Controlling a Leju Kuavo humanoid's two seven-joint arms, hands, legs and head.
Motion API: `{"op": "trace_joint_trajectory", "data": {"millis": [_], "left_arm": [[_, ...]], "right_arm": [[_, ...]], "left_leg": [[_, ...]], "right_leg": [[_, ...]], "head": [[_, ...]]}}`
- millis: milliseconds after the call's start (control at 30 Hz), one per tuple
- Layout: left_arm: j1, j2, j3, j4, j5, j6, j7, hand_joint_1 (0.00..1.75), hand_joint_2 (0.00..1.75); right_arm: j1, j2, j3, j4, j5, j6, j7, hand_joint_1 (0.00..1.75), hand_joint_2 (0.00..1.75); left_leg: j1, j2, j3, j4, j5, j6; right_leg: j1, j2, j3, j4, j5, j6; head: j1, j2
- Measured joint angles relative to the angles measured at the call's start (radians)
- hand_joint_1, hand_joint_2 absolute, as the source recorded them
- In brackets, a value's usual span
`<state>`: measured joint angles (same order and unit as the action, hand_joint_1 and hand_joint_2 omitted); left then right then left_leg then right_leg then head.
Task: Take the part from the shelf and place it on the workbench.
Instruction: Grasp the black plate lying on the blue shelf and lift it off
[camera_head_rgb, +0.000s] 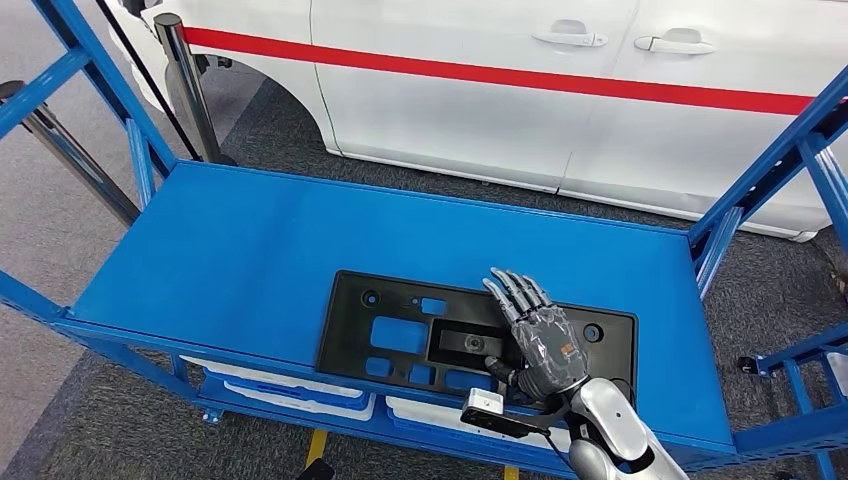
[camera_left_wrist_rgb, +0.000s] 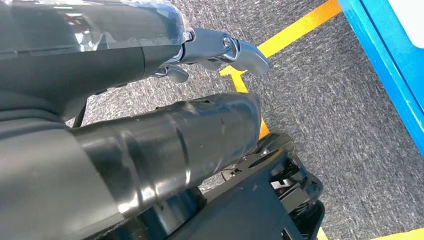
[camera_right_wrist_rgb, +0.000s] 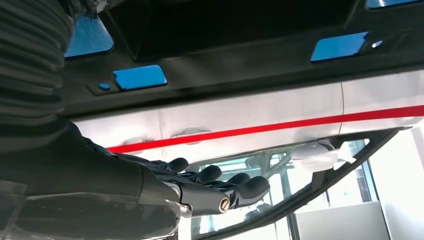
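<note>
Blue steel shelf (camera_head_rgb: 250, 250) under the head view, grey carpet around it, white car with a red stripe (camera_head_rgb: 560, 90) parked just behind. Fingers (camera_head_rgb: 515, 292) of the right hand (camera_head_rgb: 540, 340) straight, close side by side, stretched flat over the part (camera_head_rgb: 400, 335) with nothing pinched or wrapped; from the right wrist view, the same fingers (camera_right_wrist_rgb: 225, 182) extended, not curled. Whether the palm touches the plastic, impossible to tell. Black flat panel tilted up at the back near the shelf's front edge, long side along that edge, pierced by several rectangular cut-outs with blue showing through. Left hand (camera_left_wrist_rgb: 220, 50) hanging over carpet and yellow floor tape (camera_left_wrist_rgb: 295, 30), holding nothing, fingers only partly visible.

Probably light, stiff moulded plastic, smooth and a bit slippery, likely to flex or swing if lifted from one end. Best hold judged: thumb under the front rim or through a cut-out near the middle, fingers clamped on top.
</note>
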<state>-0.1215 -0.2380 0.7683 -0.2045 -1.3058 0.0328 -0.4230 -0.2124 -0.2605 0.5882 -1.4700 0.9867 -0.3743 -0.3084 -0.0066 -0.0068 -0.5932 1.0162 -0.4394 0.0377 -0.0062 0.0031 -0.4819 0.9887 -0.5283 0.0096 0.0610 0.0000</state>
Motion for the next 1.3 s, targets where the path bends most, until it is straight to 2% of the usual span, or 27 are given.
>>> {"op": "trace_joint_trajectory", "data": {"millis": [300, 533, 700, 967, 1167, 1300], "left_arm": [[0.0, 0.0, -0.004, 0.0, -0.001, 0.0, 0.004, 0.0, 0.0], [0.0, 0.0, -0.016, 0.0, -0.001, 0.004, 0.01, 0.0, 0.0], [0.0, 0.0, -0.023, 0.0, -0.001, 0.005, 0.012, 0.0, 0.0], [-0.002, 0.0, -0.029, 0.0, -0.001, 0.006, 0.019, 0.0, 0.0], [-0.002, 0.0, -0.029, 0.0, 0.008, 0.012, 0.019, 0.0, 0.0], [-0.002, 0.0, -0.029, 0.0, 0.013, 0.014, 0.02, 0.0, 0.0]], "right_arm": [[-0.007, 0.0, 0.003, -0.004, 0.008, -0.043, 0.013, 0.0, 1.75], [-0.007, 0.0, -0.001, -0.041, 0.067, -0.12, 0.045, 0.0, 1.75], [-0.035, -0.006, -0.004, -0.09, 0.12, -0.134, 0.063, 0.0, 1.75], [-0.138, -0.007, 0.028, -0.152, 0.085, -0.024, 0.071, 0.0, 1.75], [-0.173, -0.035, 0.1, -0.155, -0.097, 0.156, 0.03, 0.0, 1.75], [-0.175, -0.061, 0.149, -0.155, -0.152, 0.21, 0.011, 0.0, 1.75]], "left_leg": [[0.0, 0.0, 0.0, 0.0, 0.0, 0.0], [0.0, 0.0, 0.0, 0.0, 0.0, 0.0], [0.0, 0.0, 0.0, 0.0, 0.0, 0.0], [0.0, 0.0, 0.0, 0.0, 0.001, 0.001], [0.0, 0.0, 0.0, 0.0, 0.001, 0.001], [0.0, 0.0, 0.0, 0.0, 0.001, 0.001]], "right_leg": [[0.0, 0.0, 0.0, 0.0, 0.0, 0.0], [0.0, 0.0, 0.0, 0.0, 0.0, 0.0], [0.0, 0.0, 0.0, 0.001, 0.0, 0.0], [0.0, -0.001, 0.0, 0.002, 0.0, 0.0], [0.0, -0.001, 0.0, 0.002, 0.0, 0.0], [0.0, -0.001, -0.001, 0.002, 0.0, 0.0]], "head": [[0.0, 0.0], [0.0, 0.0], [0.0, 0.0], [0.0, 0.0], [0.0, 0.0], [0.0, 0.0]]}}
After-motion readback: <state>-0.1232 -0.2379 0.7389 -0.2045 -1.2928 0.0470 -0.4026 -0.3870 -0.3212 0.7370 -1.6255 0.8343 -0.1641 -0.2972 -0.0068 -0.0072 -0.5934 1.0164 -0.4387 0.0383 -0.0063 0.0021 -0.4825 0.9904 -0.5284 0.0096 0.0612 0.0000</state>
